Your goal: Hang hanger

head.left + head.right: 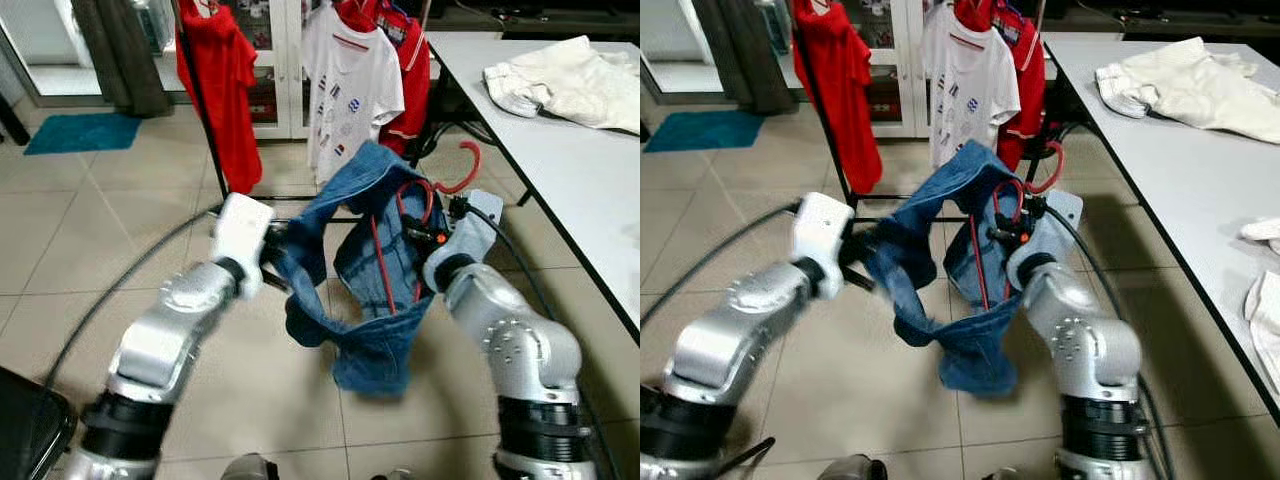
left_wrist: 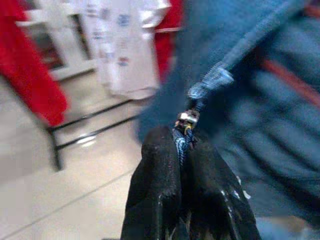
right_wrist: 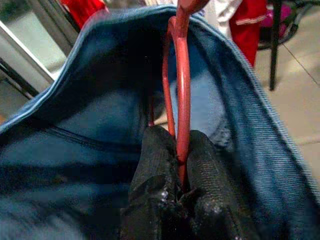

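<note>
- Both arms were silver, with rounded, jointed shells.
- Black collars ringed the upper arms.
- White wrist housings carried black cables.
- The fingers were black, with a textured surface.

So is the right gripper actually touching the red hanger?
Touching. The right wrist view shows the right gripper with both black fingers closed on the hanger, its red wire pinched between them inside the jeans.

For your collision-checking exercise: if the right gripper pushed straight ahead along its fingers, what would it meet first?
Probably the blue denim garment draped over the red wire hanger that the right gripper clamps; depth beyond is unclear.
</note>
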`<state>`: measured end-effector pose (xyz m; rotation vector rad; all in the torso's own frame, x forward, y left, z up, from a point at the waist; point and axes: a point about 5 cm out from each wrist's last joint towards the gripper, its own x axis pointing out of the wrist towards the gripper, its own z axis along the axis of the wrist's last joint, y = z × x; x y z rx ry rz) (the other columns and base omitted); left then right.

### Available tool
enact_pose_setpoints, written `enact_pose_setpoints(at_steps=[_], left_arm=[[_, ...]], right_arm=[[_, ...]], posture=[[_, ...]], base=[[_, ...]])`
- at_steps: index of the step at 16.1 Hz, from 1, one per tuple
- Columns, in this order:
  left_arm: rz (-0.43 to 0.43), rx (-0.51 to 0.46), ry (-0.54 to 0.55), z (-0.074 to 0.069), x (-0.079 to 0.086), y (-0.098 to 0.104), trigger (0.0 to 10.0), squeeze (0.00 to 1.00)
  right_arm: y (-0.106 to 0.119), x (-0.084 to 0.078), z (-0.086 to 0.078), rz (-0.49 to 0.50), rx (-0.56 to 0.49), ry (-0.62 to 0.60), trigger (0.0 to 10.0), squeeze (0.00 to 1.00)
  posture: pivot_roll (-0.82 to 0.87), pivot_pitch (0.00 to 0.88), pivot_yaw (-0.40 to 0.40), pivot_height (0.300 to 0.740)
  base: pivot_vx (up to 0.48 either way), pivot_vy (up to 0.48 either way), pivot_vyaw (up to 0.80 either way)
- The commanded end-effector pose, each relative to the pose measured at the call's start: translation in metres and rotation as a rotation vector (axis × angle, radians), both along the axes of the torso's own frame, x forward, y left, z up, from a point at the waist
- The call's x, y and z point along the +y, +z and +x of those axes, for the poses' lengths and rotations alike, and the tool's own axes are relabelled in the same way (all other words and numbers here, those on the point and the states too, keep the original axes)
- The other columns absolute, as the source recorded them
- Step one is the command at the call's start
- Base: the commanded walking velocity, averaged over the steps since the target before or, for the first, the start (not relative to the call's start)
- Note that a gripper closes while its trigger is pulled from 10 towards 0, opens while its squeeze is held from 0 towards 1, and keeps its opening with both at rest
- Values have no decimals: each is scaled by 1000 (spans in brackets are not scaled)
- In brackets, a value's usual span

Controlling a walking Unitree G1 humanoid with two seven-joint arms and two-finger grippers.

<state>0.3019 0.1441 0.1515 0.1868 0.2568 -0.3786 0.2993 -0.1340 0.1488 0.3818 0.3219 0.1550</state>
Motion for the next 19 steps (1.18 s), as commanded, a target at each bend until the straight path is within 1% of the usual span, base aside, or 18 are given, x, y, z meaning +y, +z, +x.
enact_pose_setpoints(at_steps=[1, 2, 3, 5, 6, 7, 8, 9, 10, 11, 12, 13, 14, 15, 16, 17, 18, 19], left_arm=[[16, -32, 80, 6, 15, 5, 0, 0], [37, -83, 148, 15, 34, 13, 0, 0], [-13, -102, 161, 19, 38, 21, 0, 0], [-136, -117, -7, 16, 23, 41, 0, 0], [-174, -115, -36, 15, 18, 45, 0, 0], [-239, -112, -64, 15, 12, 50, 0, 0], [-301, -108, -117, 15, 2, 58, 78, 0], [-358, -105, -157, 16, -7, 65, 863, 0], [-434, -101, -182, 18, -15, 73, 902, 0], [-490, -93, -183, 20, -20, 79, 784, 0], [-564, -74, -185, 24, -26, 85, 471, 0], [-637, -46, -193, 27, -34, 90, 39, 0], [-659, -33, -207, 27, -38, 91, 0, 0], [-667, -22, -220, 27, -44, 91, 0, 0], [-635, -37, -165, 31, -43, 89, 0, 0], [-557, -74, -78, 38, -36, 86, 0, 0], [-528, -102, -1, 45, -27, 85, 0, 0], [-503, -119, 49, 51, -20, 84, 0, 0]], right_arm=[[5, 0, -2, -19, -13, 20, 10000, 0], [-2, 1, -8, -67, 10, 81, 10000, 0], [-6, 1, -12, -73, 32, 100, 10000, 0], [-16, -6, -16, -118, 66, 85, 10000, 0], [-19, -8, -17, -152, 77, 86, 10000, 0], [-24, -10, -19, -229, 89, 108, 10000, 0], [-29, -13, -20, -308, 96, 133, 10000, 0], [-31, -13, -21, -376, 89, 158, 10000, 0], [-33, -14, -21, -453, 70, 180, 10000, 0], [-33, -16, -19, -467, 55, 158, 10000, 0], [-30, -17, -14, -436, 10, 97, 10000, 0], [-17, -21, -3, -342, -108, -64, 10000, 0], [-11, -20, 1, -252, -164, -120, 10000, 0], [-3, -19, 3, -140, -249, -178, 10000, 0], [0, -14, 1, -89, -338, -161, 10000, 0], [-7, -5, -3, -118, -344, -70, 10000, 0], [-23, 4, -6, -210, -261, 37, 10000, 0], [-45, 14, -14, -361, -131, 209, 10000, 0]], posture=[[31, 46, -16, 740], [32, 45, -18, 740], [29, 46, -19, 740], [29, 44, -17, 740], [27, 43, -17, 740], [28, 42, -17, 740], [28, 41, -17, 740], [30, 38, -20, 740], [31, 37, -22, 740], [31, 35, -24, 740], [32, 34, -23, 740], [32, 34, -22, 740], [36, 34, -20, 740], [42, 33, -22, 740], [49, 33, -22, 740], [49, 33, -22, 740], [52, 34, -22, 740], [49, 35, -21, 740]], base=[[0, 0, 0], [0, 0, 0], [0, 0, 0], [0, 0, 0], [0, 0, 0], [0, 0, 0], [0, 0, 0], [0, 0, 0], [0, 0, 0], [0, 0, 0], [0, 0, 0], [0, 0, 0], [0, 0, 0], [0, 0, 0], [0, 0, 0], [0, 0, 0], [0, 0, 0], [0, 0, 0]])
